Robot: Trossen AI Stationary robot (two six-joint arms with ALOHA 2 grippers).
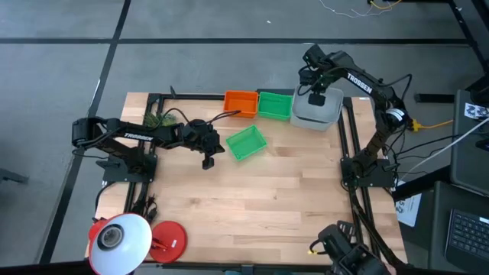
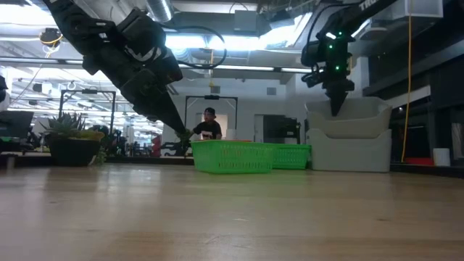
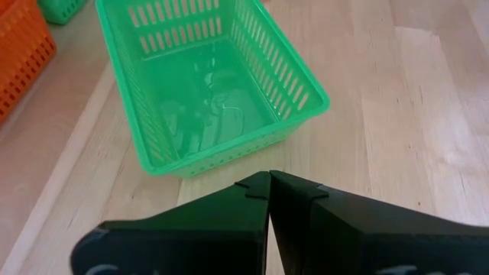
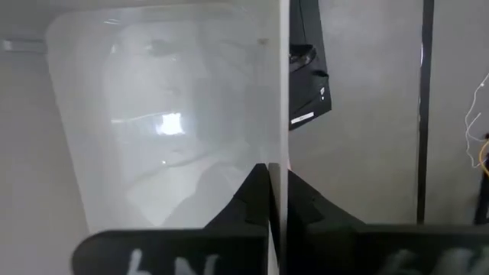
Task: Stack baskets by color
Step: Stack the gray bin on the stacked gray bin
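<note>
A bright green basket stands alone on its bottom mid-table. My left gripper hovers shut just to the left of one of its short ends, apart from it. At the far edge, an orange basket and a second green one sit side by side. To their right are stacked translucent grey-white baskets. My right gripper reaches down onto the top one, shut on its wall. My right gripper pinches the top grey-white basket's thin wall at the rim, on the basket's far side, one finger inside and one outside. The fingers point steeply down from above. The basket stays upright, not yet fully nested in the grey-white one below it.
A red-and-white lamp with a red base stands at the near left corner. A small plant sits at the far left. Bare wood spreads over the table's near half. A person is in the room beyond.
</note>
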